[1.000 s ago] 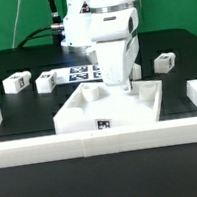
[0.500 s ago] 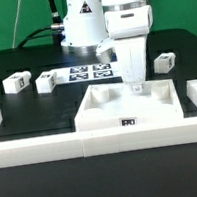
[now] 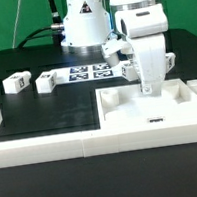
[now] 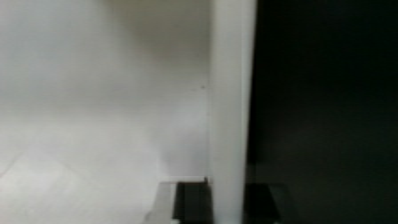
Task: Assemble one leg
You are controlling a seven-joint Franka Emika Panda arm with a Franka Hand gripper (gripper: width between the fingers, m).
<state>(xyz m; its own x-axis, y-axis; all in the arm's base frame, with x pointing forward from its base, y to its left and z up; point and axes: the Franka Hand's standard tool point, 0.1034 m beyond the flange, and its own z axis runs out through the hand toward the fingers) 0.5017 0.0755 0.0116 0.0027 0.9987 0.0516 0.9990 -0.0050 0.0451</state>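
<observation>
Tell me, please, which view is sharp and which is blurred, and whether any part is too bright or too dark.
Exterior view: sharp enough, evenly lit; tags on the loose legs show clearly, while the white panel is bright with faint shading. Wrist view: out of focus throughout, one side pale, the other nearly black.

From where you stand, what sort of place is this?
Probably a robotics lab test bench. A robot arm works over a black table fenced by white rails, its gripper shut on a white panel; a marker board and small tagged legs lie behind, before a green curtain.
</observation>
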